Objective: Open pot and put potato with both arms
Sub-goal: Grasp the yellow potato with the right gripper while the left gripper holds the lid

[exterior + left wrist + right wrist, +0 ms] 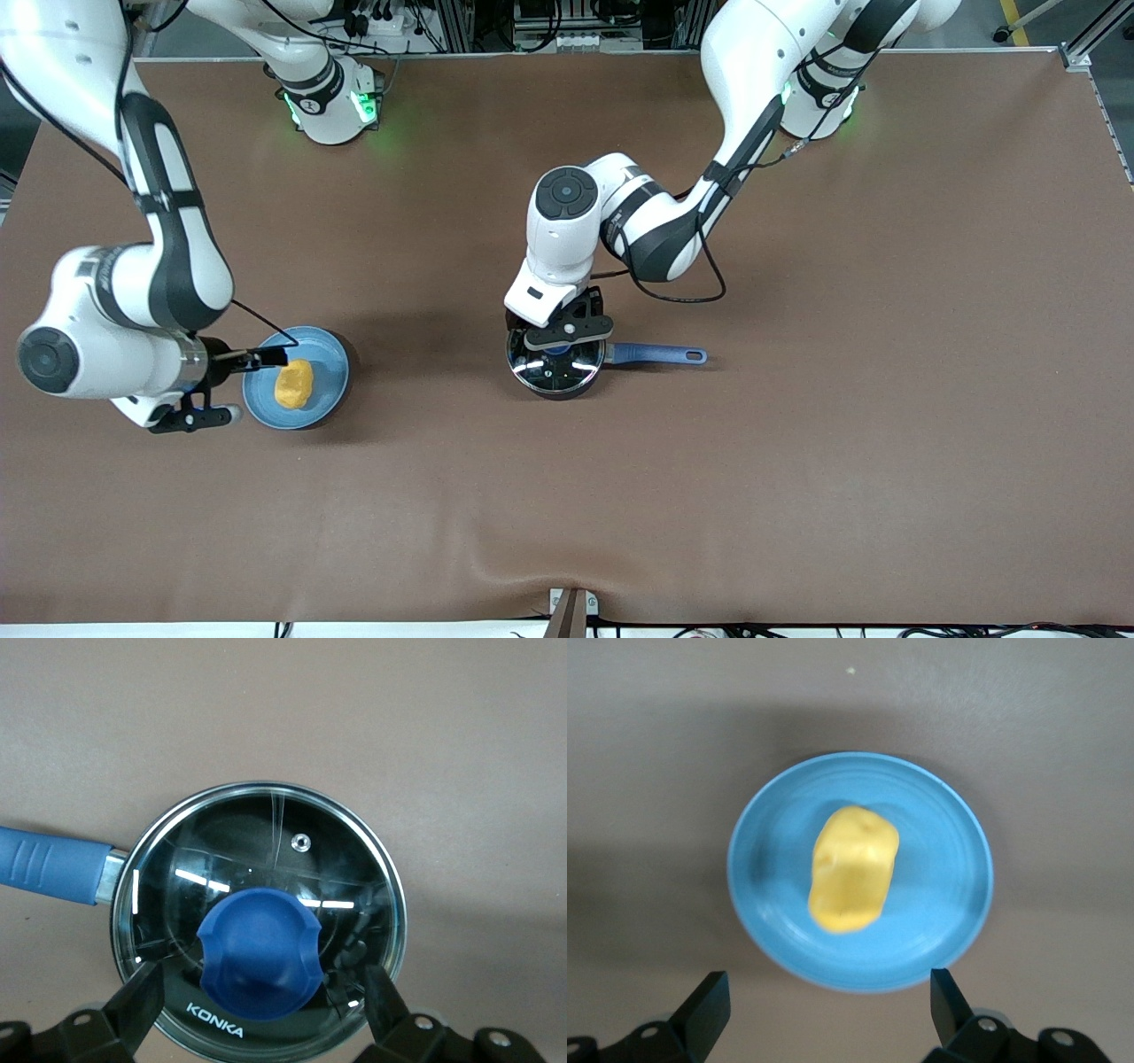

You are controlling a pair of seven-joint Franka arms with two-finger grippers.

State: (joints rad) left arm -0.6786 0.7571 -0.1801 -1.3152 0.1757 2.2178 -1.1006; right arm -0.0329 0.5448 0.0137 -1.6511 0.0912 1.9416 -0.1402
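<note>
- Here, one pot (558, 368) stands mid-table, black, with its glass lid (266, 895) on; nothing shows inside through the glass.
- Its blue handle (656, 355) points toward the left arm's end of the table.
- One potato (294, 384), yellow-orange and lumpy, lies in one blue plate (332, 350), well apart from the pot toward the right arm's end.
- The left gripper (257, 992) hangs over the lid, fingers apart on both sides of the blue knob (259, 952).
- The right gripper (828, 997) hovers over the plate's edge, fingers apart, holding nothing.
</note>
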